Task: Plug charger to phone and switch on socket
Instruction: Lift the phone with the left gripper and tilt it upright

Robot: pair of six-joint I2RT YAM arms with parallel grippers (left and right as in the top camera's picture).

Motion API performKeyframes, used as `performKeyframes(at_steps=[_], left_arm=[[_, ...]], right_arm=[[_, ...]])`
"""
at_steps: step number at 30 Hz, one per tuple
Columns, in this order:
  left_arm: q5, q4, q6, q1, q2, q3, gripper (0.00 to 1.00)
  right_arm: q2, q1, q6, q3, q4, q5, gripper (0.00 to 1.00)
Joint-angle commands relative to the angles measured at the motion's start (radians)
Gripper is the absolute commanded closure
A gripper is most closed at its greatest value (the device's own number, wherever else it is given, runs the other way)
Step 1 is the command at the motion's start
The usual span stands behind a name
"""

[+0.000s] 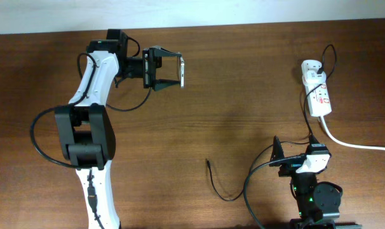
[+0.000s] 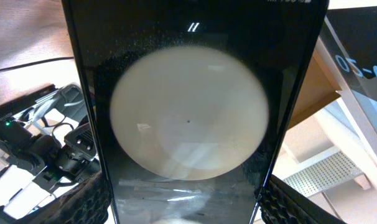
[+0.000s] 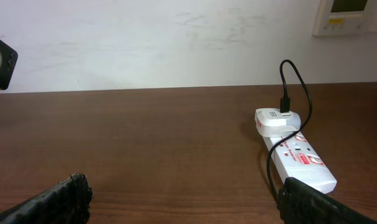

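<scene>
My left gripper (image 1: 169, 69) is shut on the black phone (image 1: 182, 70) and holds it edge-up above the far middle of the table. In the left wrist view the phone (image 2: 188, 112) fills the space between the two fingers (image 2: 185, 208), its glossy screen showing a big round glare. The white socket (image 1: 320, 95) lies at the far right, with a white adapter (image 1: 311, 66) at its far end. The thin black charger cable runs from the adapter down the table to its free plug tip (image 1: 208, 163). My right gripper (image 1: 295, 147) is open and empty, raised near the socket (image 3: 300, 163).
The thick white cord (image 1: 357, 145) runs from the socket off the right edge. The charger cable loops on the table (image 1: 223, 192) left of the right arm's base (image 1: 314, 197). A white wall stands behind the table's far edge (image 3: 145, 89).
</scene>
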Motion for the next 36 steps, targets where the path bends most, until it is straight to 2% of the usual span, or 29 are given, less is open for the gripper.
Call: performKeyframes(at_steps=[1, 9, 12, 18, 26, 31, 36], left_arm=[[0.045, -0.001, -0.006, 0.007, -0.014, 0.025, 1.00], [-0.033, 0.000, 0.026, 0.007, -0.014, 0.025, 1.00], [-0.050, 0.000, 0.122, 0.007, -0.014, 0.025, 1.00], [-0.282, 0.038, 0.146, 0.007, -0.014, 0.025, 1.00], [-0.281, 0.232, 0.148, 0.014, -0.014, 0.025, 1.00], [-0.280, 0.238, 0.148, 0.059, -0.014, 0.025, 1.00], [-0.277, 0.239, 0.148, 0.060, -0.014, 0.025, 1.00]], right_arm=[[-0.008, 0.009, 0.011, -0.005, -0.005, 0.012, 0.01], [-0.008, 0.009, 0.011, -0.005, -0.005, 0.012, 0.01], [-0.008, 0.009, 0.011, -0.005, -0.005, 0.012, 0.01], [-0.008, 0.009, 0.011, -0.005, -0.005, 0.012, 0.01], [-0.008, 0.009, 0.011, -0.005, 0.010, 0.012, 0.01], [-0.008, 0.009, 0.013, -0.002, 0.144, -0.145, 0.01], [0.046, 0.008, 0.095, 0.132, -0.028, -0.171, 0.01]])
